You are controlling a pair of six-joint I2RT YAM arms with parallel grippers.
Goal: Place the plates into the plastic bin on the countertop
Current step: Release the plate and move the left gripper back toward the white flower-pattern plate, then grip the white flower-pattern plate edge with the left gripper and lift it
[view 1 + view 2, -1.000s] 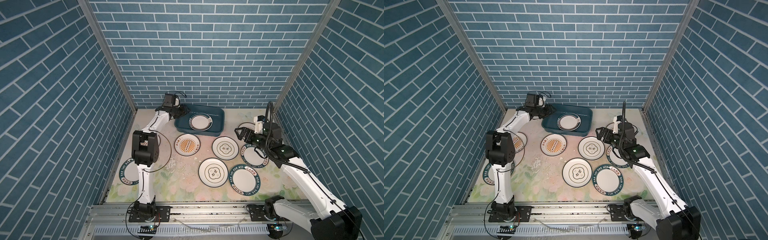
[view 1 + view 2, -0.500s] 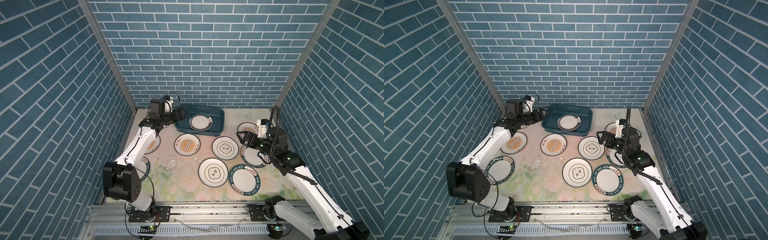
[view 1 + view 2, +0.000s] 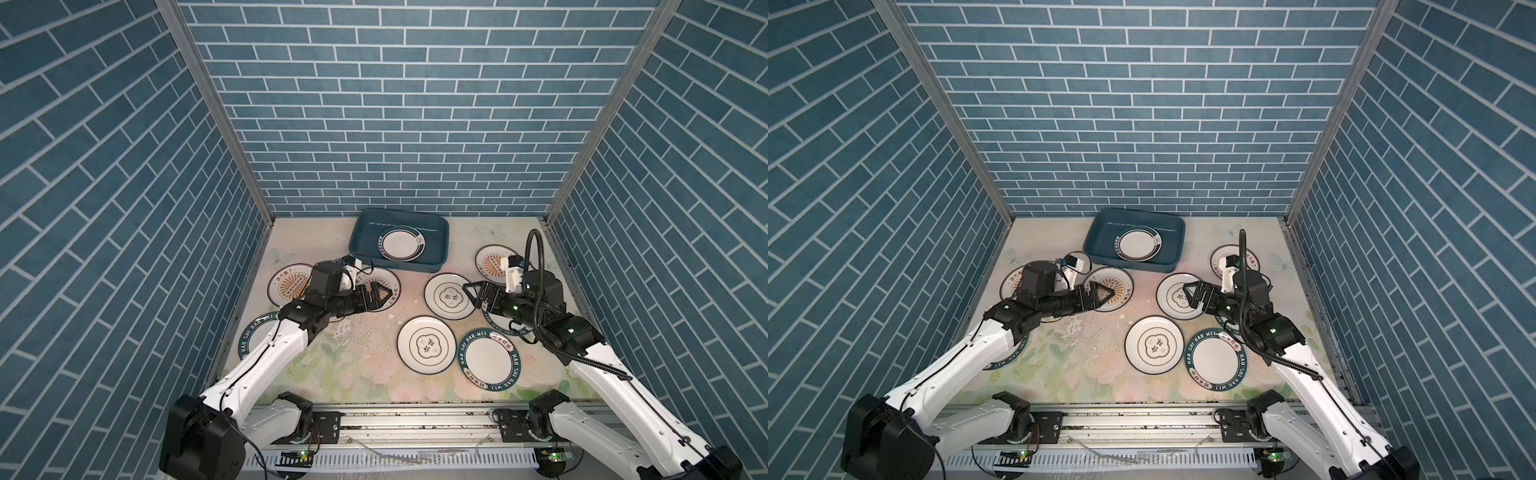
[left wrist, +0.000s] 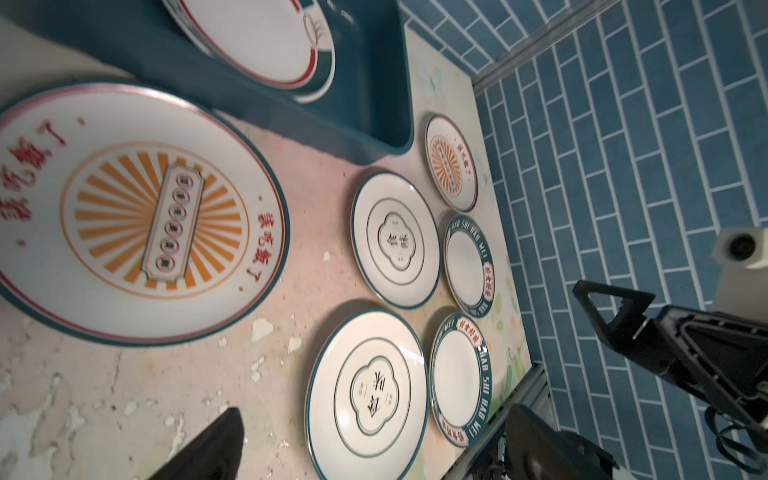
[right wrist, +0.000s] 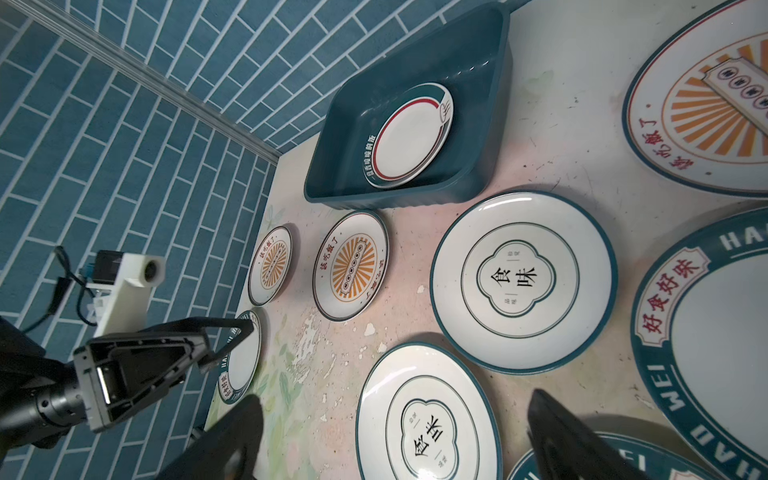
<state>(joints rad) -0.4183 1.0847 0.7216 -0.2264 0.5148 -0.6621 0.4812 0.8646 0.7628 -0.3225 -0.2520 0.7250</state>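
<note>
- Nearest the rail, mind the lettered plate [image 3: 488, 359]: flat on the table [image 3: 365, 332], touching or just overlapping a quatrefoil plate [image 3: 426, 344]; risk of dragging one while lifting the other.
- Watch a second lettered plate [image 3: 257, 343], half hidden under the left arm; easy to sweep with a low elbow.
- Note the right gripper [image 3: 471, 296]: fingers wide apart, empty, hovering at the edge of the farther quatrefoil plate [image 3: 444, 296]. Expect a shove instead of a pinch on so thin a rim, sending it into neighbours.
- Note the left gripper [image 3: 386, 296]: likewise spread, nothing held, above a sunburst plate [image 4: 141, 212]. Same danger of skidding it, here against the bin [image 3: 359, 243].
- Keep the grippers from clashing: pointed at each other across the middle, not far apart.
- Count also a sunburst plate [image 3: 289, 282] by the left wall and a sunburst plate [image 3: 492, 262] by the right, untouched.
- Farthest, spare the bin by the back wall, one plate [image 3: 402, 244] lying inside: danger of chipping under a drop from height, or of shifting the bin with a knock on its flared rim.
</note>
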